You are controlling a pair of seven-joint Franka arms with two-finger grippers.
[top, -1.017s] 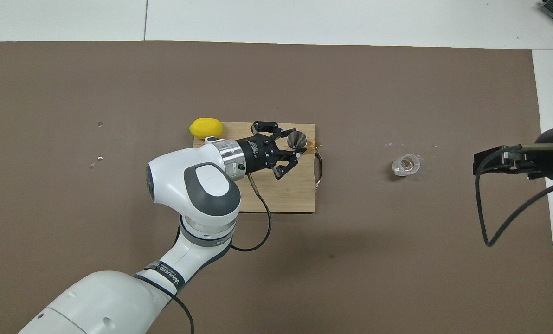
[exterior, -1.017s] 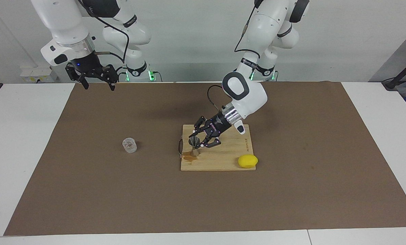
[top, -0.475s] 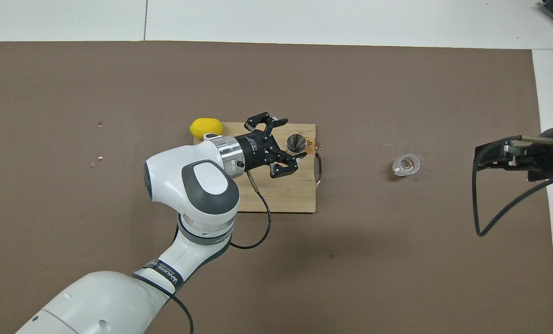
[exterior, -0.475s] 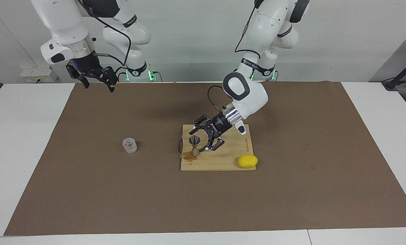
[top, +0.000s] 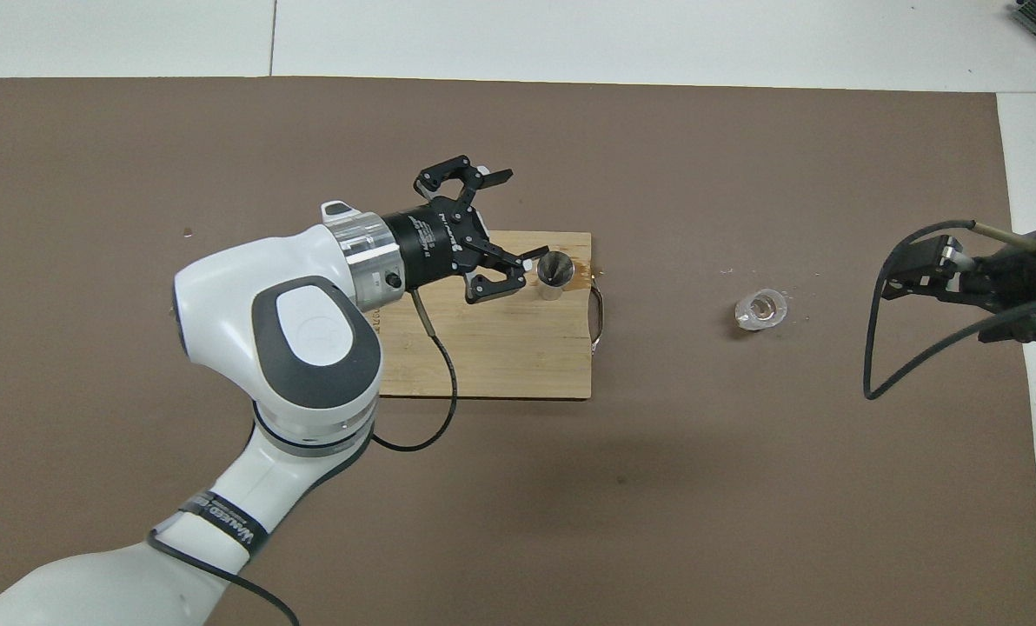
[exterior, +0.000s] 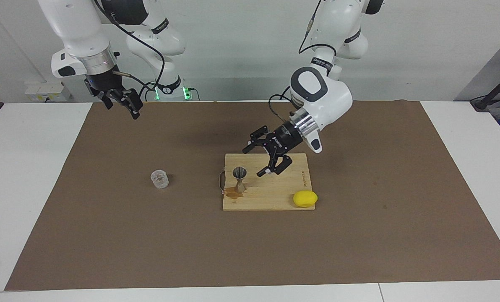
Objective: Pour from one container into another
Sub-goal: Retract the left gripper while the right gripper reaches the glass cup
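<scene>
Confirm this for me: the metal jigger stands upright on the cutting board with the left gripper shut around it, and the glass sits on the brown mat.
Not quite. In the facing view the left gripper is open and raised over the cutting board, clear of the jigger. The jigger does stand upright on the board, and the glass sits on the brown mat.

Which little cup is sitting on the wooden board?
The metal jigger, hourglass-shaped, stands upright on the wooden board by a brown spill. The clear glass tumbler stands off the board, on the brown mat toward the right arm's end.
</scene>
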